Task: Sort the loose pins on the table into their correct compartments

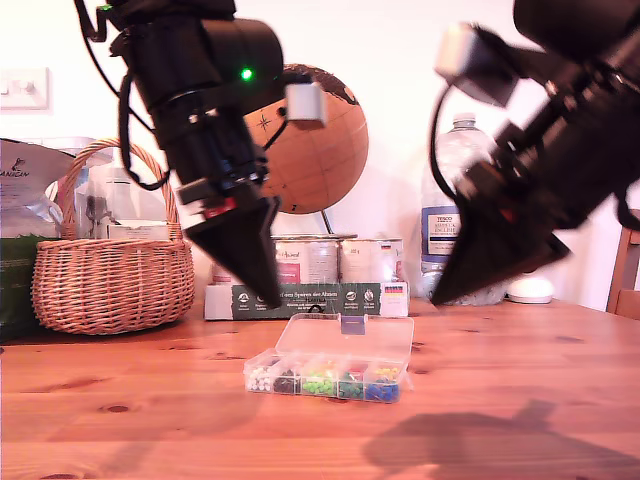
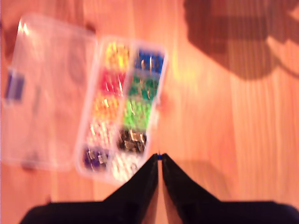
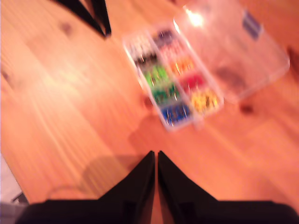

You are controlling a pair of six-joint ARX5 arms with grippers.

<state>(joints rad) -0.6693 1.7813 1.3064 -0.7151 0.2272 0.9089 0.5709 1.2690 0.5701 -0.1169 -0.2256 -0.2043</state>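
Fingertips (image 2: 153,164) of my first hand (image 2: 160,159) tight on a blue pin (image 2: 159,156), compartments (image 2: 126,112) near.

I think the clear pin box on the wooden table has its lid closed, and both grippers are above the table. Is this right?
Not quite. The clear pin box has its lid open: in the exterior view the lid lies folded back flat behind the compartments, which are uncovered. The rest holds: my first gripper and my second gripper are both above the wooden table.
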